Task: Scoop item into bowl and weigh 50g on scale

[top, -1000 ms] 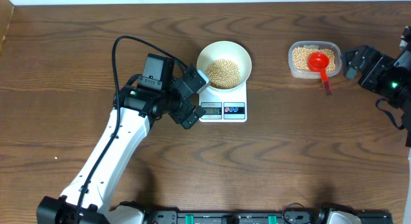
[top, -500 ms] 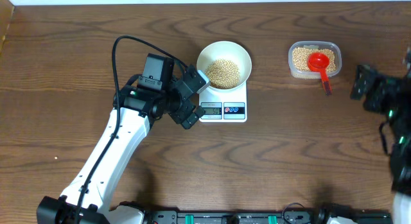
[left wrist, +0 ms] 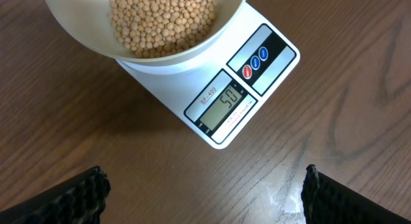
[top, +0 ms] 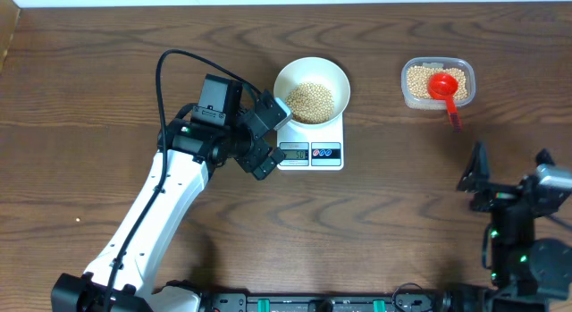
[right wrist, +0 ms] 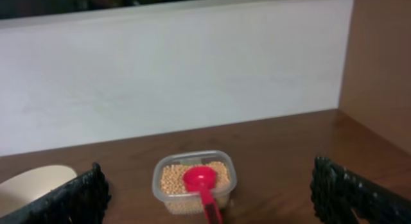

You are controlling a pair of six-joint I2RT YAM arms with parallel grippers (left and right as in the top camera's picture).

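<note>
Many round tan beans [top: 310, 101] in smooth white bowl [top: 337, 75] on rectangular scale [top: 310, 154]; left pincer [left wrist: 204, 195], right pincer [right wrist: 207, 189] agape

Soft, even light falls from above. The overhead view is sharp, with a faint sheen on the brown table [top: 402, 169] and only a weak shadow beside the left arm [top: 156, 214]. The left wrist view is crisp: the display of the scale [left wrist: 168, 83] reads clearly, and a soft shadow lies at the scale's lower left. The right wrist view is dimmer and blurry, so the tub [right wrist: 192, 155] and red scoop [right wrist: 200, 180] look smeared.
</note>
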